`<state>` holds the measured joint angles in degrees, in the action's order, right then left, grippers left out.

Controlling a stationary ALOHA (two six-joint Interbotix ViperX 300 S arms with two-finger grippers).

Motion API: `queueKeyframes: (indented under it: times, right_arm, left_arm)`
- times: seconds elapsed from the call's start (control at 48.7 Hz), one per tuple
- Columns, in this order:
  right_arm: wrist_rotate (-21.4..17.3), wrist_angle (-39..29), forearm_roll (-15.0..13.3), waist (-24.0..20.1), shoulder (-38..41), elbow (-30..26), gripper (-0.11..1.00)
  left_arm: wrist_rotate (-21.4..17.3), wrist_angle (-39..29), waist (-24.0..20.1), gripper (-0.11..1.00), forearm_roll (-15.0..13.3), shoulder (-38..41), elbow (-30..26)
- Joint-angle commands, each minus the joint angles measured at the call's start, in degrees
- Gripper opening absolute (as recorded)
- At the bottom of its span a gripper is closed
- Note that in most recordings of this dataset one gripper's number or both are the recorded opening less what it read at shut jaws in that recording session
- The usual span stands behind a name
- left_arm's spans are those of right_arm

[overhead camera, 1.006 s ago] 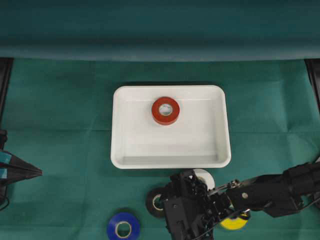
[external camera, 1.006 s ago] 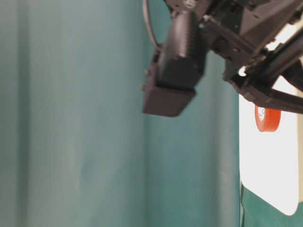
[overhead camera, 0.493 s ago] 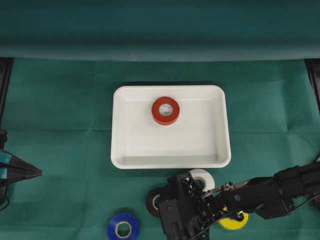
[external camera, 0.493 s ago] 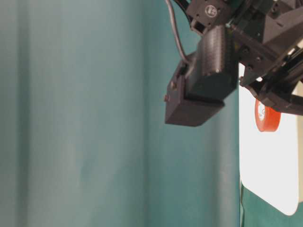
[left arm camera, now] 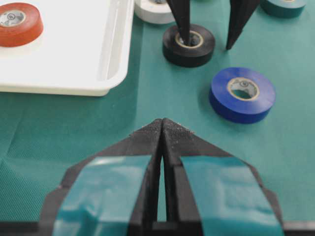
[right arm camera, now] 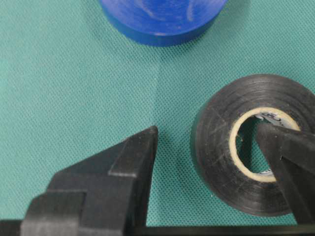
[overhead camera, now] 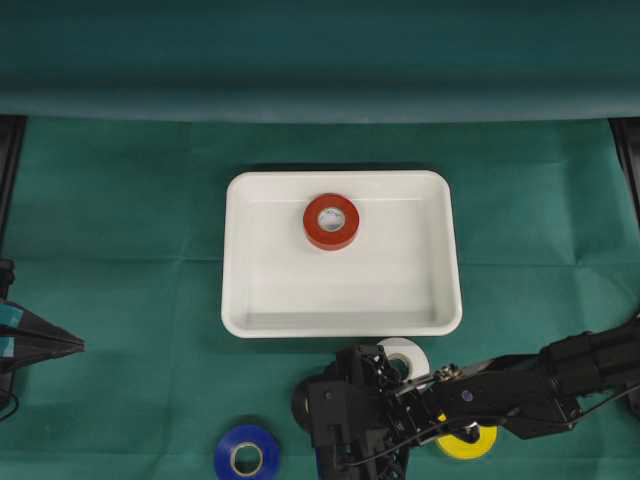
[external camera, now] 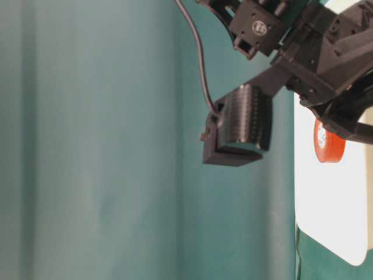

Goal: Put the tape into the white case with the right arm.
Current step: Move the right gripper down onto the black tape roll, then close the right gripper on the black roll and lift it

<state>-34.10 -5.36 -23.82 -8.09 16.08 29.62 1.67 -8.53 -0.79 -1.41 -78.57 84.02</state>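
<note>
I see the tabletop [overhead camera: 120, 200] under green cloth, and I'll place everything from the white case [overhead camera: 250, 290]. The case lies flat in the middle, its long axis running left to right in the overhead view, open side up. A red roll [overhead camera: 331, 221] lies flat inside it, near the far wall, hole facing up.

My right arm [overhead camera: 540, 385] reaches in from the right, on the near side of the case, low over the cloth. Its tool [right arm camera: 206, 142] stands apart: in the right wrist view one prong [right arm camera: 288, 157] sits down inside the core of the black roll [right arm camera: 221, 147], and the other prong [right arm camera: 133, 162] stands outside the roll's wall, clear of it, so the wall lies between the two. They are not clamped on it.

The black roll lies flat on the cloth just outside the case's near rim, hole up. A white roll [overhead camera: 408, 352] lies just beside that rim, touching or nearly so, between the case and the arm. A yellow roll [overhead camera: 468, 439] shows partly under the arm, further from the case. A blue roll [overhead camera: 246, 452] lies flat, further out from the case than the black one and near it.

My left tool [left arm camera: 162, 129], with teal bands, rests at the far left, well apart from the case, prongs pressed together on nothing.
</note>
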Motion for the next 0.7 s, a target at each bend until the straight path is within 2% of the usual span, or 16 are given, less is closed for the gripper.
queueKeyframes:
  times: [0.0,0.103,0.144,0.267,0.349,0.678]
  right_arm:
    - [-0.4,-0.1,0.1,0.2,-0.9,-0.8,0.52]
    - [-0.6,0.0,0.1,0.2,-0.7,-0.9,0.49]
    - [-0.6,-0.4,0.1,0.2,-0.5,-1.0,0.44]
    - [-0.4,-0.8,0.1,0.3,-0.1,-1.2,0.16]
    - [-0.3,-0.9,0.0,0.2,0.0,-1.2,0.05]
    - [-0.1,-0.9,-0.2,0.1,-0.7,-1.2,0.03]
  left_arm:
    - [0.1,0.5,-0.1,0.0,-0.1,0.4,-0.7]
    - [0.1,0.5,-0.2,0.0,-0.1,0.4,-0.7]
    - [0.1,0.5,-0.1,0.0,-0.1,0.4,-0.7]
    - [0.1,0.5,-0.2,0.0,-0.1,0.4,-0.7]
    - [0.1,0.5,-0.2,0.0,-0.1,0.4,-0.7]
    - [0.1,0.5,-0.2,0.0,-0.1,0.4,-0.7]
